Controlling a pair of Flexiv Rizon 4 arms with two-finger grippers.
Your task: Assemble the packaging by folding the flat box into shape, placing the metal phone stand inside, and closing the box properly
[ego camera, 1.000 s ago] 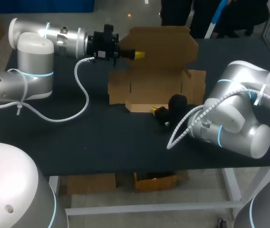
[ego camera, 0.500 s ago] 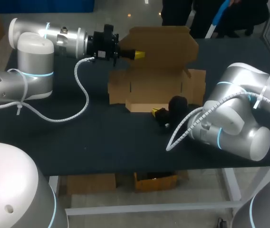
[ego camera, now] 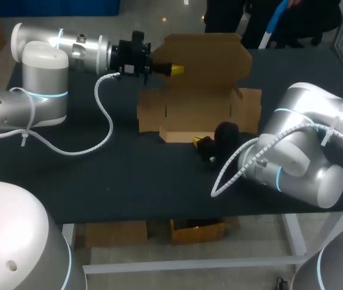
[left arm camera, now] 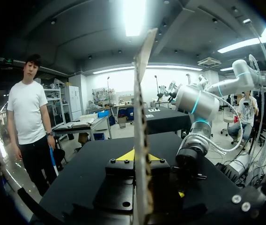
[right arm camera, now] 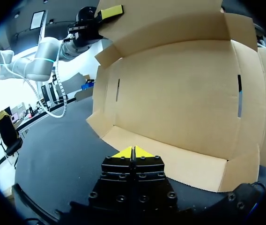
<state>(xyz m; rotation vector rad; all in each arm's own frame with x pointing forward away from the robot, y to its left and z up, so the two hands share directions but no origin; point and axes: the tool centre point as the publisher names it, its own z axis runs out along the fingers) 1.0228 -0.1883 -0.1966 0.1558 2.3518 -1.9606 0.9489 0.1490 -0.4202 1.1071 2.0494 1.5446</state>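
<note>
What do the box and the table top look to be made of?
The box: brown cardboard, matte, likely corrugated; creased flaps and die-cut slots show. The table top: dark matte surface, perhaps a fabric or rubber mat; no glare, material unsure.

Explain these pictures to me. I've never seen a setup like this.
It is a two-armed robot at a dark table. The wide picture looks down from above and behind it; the two round ones come from a camera on each wrist. A half-folded cardboard box lies on the table. The left tool pinches the box's raised flap between its yellow tips. The right tool, tips shut with nothing between them, sits at the box's low front flap.
</note>
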